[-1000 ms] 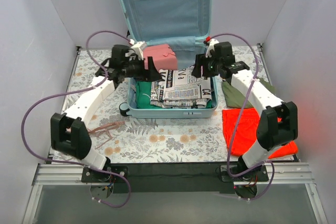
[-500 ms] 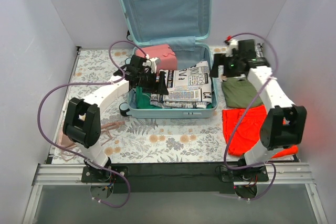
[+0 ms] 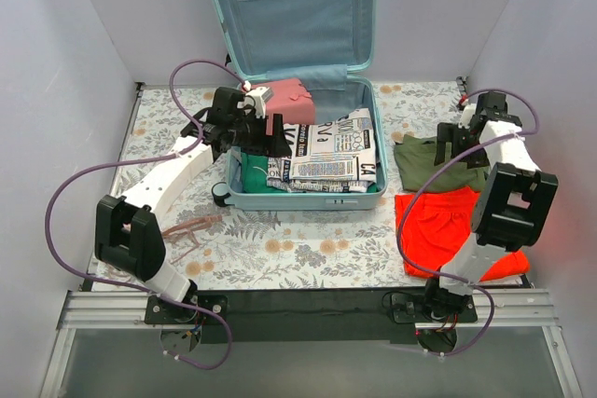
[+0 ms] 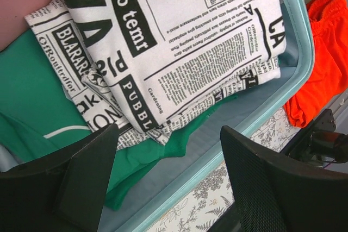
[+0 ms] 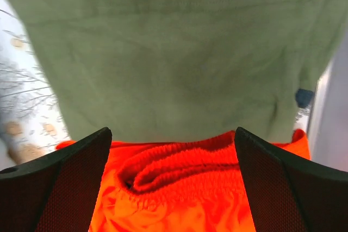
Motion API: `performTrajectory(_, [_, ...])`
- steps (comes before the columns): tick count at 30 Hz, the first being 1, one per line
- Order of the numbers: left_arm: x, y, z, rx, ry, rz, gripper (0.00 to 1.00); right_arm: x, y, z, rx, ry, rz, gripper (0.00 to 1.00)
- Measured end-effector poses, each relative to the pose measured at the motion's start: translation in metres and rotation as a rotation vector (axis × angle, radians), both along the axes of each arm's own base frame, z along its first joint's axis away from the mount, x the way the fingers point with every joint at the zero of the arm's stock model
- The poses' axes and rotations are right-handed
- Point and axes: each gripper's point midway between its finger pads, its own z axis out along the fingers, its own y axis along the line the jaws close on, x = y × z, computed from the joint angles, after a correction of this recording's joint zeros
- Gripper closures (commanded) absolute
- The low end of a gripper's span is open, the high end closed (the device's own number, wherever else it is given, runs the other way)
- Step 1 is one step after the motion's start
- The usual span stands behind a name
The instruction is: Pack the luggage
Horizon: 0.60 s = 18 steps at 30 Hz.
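While the luggage (image 3: 303,200) lies open, we list left pincer (image 4: 169,161) released above its newsprint cloth (image 4: 179,42), right pincer (image 5: 171,150) released above olive garment (image 5: 163,63).

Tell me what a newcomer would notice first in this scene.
The open pale mint luggage dominates the back middle of the table, its lid standing upright. Inside it, a newspaper-print cloth lies on top of a green garment, with a pink pouch at the back. To its right on the floral tablecloth, bright orange shorts lie beside an olive garment.
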Motion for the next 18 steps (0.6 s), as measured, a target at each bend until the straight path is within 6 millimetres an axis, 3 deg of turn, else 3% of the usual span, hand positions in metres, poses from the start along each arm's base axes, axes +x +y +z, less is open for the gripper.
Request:
performTrajectory(4, [0.001,0.007,-0.004,0.017,0.013,0.013,0.25,-0.001,-0.004,-0.036,0.005,0.092,0.004,0.01])
performTrajectory(15, [0.001,0.024,-0.032,0.087,0.086,0.029,0.25,0.027,0.003,-0.065,-0.021,0.063,0.042,0.02])
performTrajectory(18, [0.002,0.027,-0.037,0.102,0.099,0.030,0.25,0.033,0.009,-0.080,-0.037,0.070,0.065,0.08])
